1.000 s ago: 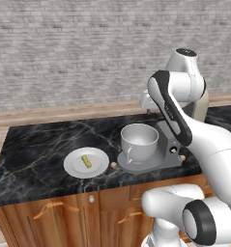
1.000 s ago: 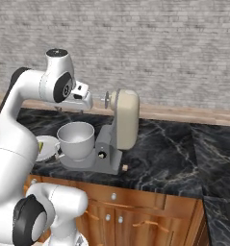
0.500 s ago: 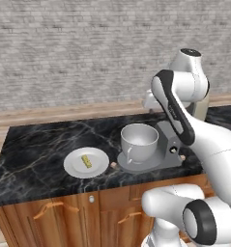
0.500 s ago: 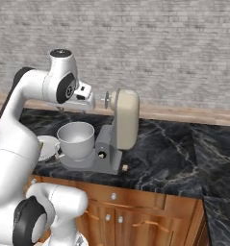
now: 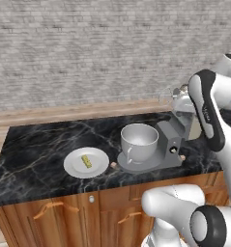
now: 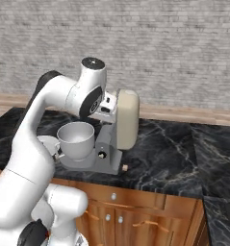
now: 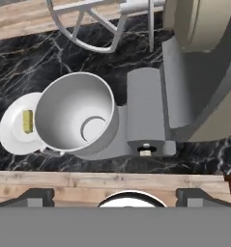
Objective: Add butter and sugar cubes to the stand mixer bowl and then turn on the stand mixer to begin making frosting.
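Your arm has swung across toward the stand mixer (image 6: 127,117) over the last second. Its upper joints now sit close against the beige head, while the base and everything on the tabletop (image 5: 39,140) have stayed where they were. The hand now looks straight down over the mixer. The claw (image 7: 116,197) is spread as wide as it goes and has nothing between its fingertips.

None of the ingredients has been loaded yet. The stand mixer bowl (image 5: 139,140) sits empty on the mixer's round base, under the raised wire whisk (image 7: 83,29). The butter (image 5: 87,161) lies on the white plate (image 5: 73,166), just beside the bowl on the side away from the mixer's neck. What looks like one of the sugar cubes (image 5: 113,165) rests on the tabletop between the plate and the mixer base.

The swing has brought you above the work area without starting a pick. It has carried you toward the mixer's head, away from the butter. You'd need to shift over the plate and come down with the claw still wide.
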You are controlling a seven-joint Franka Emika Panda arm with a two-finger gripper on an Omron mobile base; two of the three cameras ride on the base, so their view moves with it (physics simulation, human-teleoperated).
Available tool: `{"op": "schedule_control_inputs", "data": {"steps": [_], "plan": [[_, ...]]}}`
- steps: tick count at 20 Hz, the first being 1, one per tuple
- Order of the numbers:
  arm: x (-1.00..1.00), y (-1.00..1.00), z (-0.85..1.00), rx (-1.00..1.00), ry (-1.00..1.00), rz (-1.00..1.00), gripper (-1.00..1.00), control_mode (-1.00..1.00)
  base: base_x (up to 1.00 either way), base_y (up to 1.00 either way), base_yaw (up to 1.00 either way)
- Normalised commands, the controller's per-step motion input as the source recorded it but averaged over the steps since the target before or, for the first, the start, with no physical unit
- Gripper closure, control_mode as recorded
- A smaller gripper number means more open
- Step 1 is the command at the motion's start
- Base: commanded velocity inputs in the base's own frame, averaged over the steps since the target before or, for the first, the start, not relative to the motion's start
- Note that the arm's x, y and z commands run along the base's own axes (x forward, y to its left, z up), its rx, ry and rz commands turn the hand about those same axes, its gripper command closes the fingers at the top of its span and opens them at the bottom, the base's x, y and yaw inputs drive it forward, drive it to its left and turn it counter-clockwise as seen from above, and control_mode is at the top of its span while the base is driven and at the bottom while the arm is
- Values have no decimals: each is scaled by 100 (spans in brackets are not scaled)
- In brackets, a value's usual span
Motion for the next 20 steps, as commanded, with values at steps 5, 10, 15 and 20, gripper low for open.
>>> {"op": "schedule_control_inputs", "data": {"steps": [5, 10, 15, 20], "plan": [[-19, -94, -11, 17, -1, 4, -100, -100, 0, 0, 0], [2, -59, -45, 22, -5, 19, -100, -100, 0, 0, 0], [14, -22, -60, 16, -21, 28, -100, -100, 0, 0, 0], [26, 0, -63, 6, -29, 28, -100, -100, 0, 0, 0]]}}
